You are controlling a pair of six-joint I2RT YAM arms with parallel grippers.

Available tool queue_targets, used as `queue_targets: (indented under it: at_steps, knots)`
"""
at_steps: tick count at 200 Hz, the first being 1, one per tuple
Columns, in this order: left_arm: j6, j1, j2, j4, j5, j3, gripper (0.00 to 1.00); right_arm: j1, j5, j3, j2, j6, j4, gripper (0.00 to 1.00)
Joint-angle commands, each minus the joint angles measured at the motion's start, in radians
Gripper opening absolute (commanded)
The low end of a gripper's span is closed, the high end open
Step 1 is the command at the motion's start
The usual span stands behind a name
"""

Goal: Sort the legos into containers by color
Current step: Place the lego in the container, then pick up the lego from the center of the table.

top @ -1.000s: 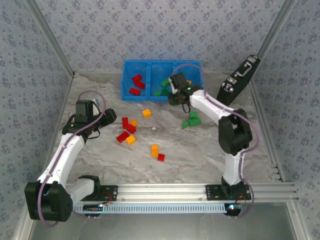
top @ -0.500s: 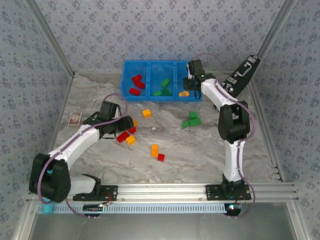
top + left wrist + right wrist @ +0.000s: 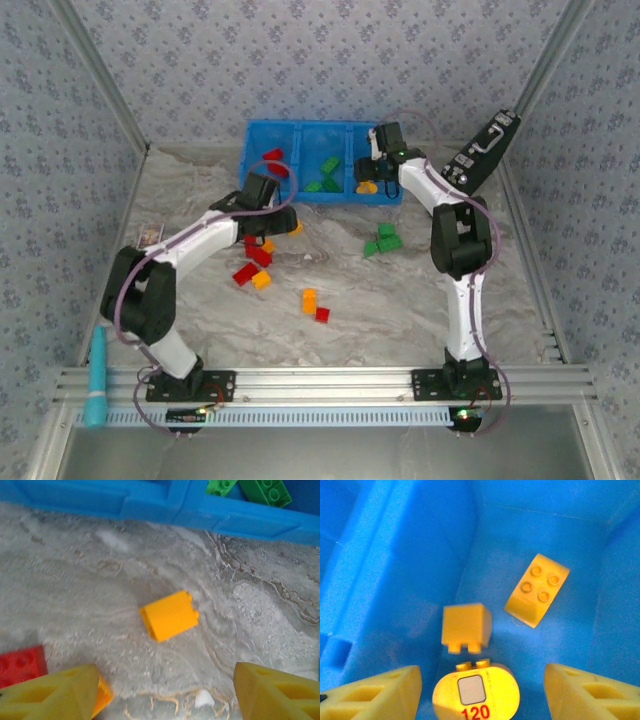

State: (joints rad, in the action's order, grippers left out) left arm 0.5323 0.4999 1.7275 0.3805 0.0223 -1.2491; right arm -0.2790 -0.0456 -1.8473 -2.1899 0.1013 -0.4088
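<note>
**Yellow pieces in the right compartment; both grippers open**

The blue bin [image 3: 301, 140] stood against the far edge of the table [image 3: 400, 305], its three compartments side by side. Red bricks [image 3: 273, 156] were in the left one, green bricks [image 3: 326, 166] in the middle and yellow pieces [image 3: 367, 186] in the right.

The right wrist view showed three pieces on that right compartment's floor:
- a square yellow brick [image 3: 466, 624];
- a studded yellow brick [image 3: 537, 590], apart from it and nearer the far right corner;
- a rounded yellow piece [image 3: 476, 692] with a red "120" label, just beside the square brick.

Bare blue floor ran along the right and far walls. The right gripper [image 3: 482, 672] hung over this compartment, its fingers spread wide and clamping nothing. The rounded piece lay in the gap, clear of both fingers.

In front of the bin's near wall, an orange brick [image 3: 169, 615] lay alone with open marbled surface on every side, well short of the wall. The left gripper [image 3: 166, 672] hovered just short of it, fingers wide apart and holding nothing. A red brick [image 3: 20, 665] and a second orange brick [image 3: 102, 695] lay at one finger's side.

From above, three groups of loose legos lay on the table, with bare table between them:
- a red-and-orange cluster [image 3: 255, 262] by the left arm;
- an orange-and-red pair [image 3: 314, 304] mid-table;
- three loose green bricks [image 3: 383, 240] near the right arm.

A black case [image 3: 480, 150] leaned in the far right corner just beside the bin's end. A printed card [image 3: 150, 235] lay at the left edge.
</note>
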Motion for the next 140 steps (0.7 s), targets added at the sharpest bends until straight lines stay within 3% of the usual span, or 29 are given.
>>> queue_targets:
  at_steps: [1, 65, 140]
  knots:
    - [-0.053, 0.015, 0.07, 0.01, 0.027, -0.069, 0.71, 0.003, -0.063, 0.03, 0.097, -0.028, 0.042, 0.67]
    - [-0.085, 0.075, 0.243, 0.105, 0.116, -0.249, 0.7, 0.002, -0.124, 0.128, 0.258, -0.05, 0.06, 0.67]
    - [-0.061, 0.098, 0.32, 0.159, 0.209, -0.279, 0.71, 0.029, -0.094, 0.42, 0.54, -0.041, 0.151, 0.67]
